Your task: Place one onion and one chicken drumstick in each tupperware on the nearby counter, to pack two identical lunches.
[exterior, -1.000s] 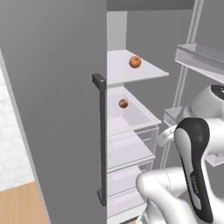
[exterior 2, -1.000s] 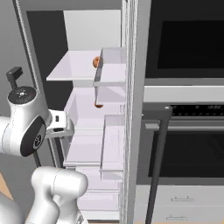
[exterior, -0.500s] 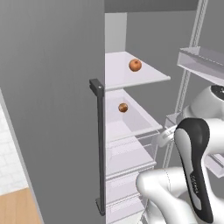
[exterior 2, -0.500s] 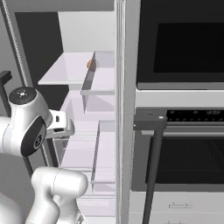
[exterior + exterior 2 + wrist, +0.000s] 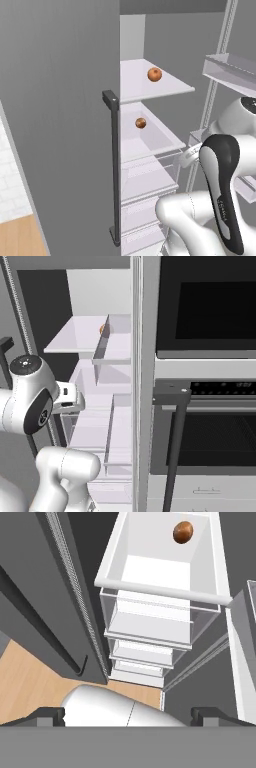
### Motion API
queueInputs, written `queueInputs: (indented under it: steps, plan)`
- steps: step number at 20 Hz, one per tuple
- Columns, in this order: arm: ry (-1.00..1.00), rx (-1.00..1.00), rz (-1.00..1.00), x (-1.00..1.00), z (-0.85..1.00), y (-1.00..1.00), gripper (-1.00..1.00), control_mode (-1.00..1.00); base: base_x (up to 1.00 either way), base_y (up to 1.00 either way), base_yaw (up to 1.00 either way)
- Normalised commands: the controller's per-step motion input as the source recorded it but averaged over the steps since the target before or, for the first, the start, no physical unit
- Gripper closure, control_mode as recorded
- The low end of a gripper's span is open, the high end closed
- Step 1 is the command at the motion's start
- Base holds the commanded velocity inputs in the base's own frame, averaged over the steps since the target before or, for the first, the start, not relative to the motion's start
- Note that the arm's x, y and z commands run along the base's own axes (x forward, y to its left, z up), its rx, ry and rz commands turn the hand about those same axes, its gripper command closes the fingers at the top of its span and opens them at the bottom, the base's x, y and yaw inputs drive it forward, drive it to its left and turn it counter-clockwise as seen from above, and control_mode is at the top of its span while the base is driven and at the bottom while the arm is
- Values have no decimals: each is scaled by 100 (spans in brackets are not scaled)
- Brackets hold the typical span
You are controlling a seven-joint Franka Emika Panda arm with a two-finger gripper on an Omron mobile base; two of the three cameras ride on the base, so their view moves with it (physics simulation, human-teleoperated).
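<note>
One onion (image 5: 154, 74) sits on the upper glass shelf of the open fridge, and its edge peeks past a divider (image 5: 102, 329). A second, darker onion (image 5: 140, 122) lies in the white bin one level below, also seen in the hand view (image 5: 183, 532) at the bin's far end. My gripper (image 5: 130, 716) hangs open and empty in front of the fridge, above and short of that bin. A corner of the wooden floor (image 5: 15, 240) shows under white wall tiles. The chicken drumstick and the tupperware are out of view.
The fridge's closed left door with its tall dark handle (image 5: 114, 165) stands close on the left. Door racks (image 5: 230, 70) hang on the right. Clear drawers (image 5: 150, 624) stack below the bin. A wall oven lies beyond the fridge.
Both base views have shifted, so the base has driven. The fridge interior looks nearer and the oven takes more of the right view. The arm holds its pose with the gripper open.
</note>
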Motion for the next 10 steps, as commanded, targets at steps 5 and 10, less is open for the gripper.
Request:
queueInputs:
  steps: [5, 10]
  plan:
    - [-8, 0, 1, 60, 0, 0, -100, -100, 3, 0, 0]
    - [-18, 0, 6, 100, -1, 0, -100, -100, 0, 0, 0]
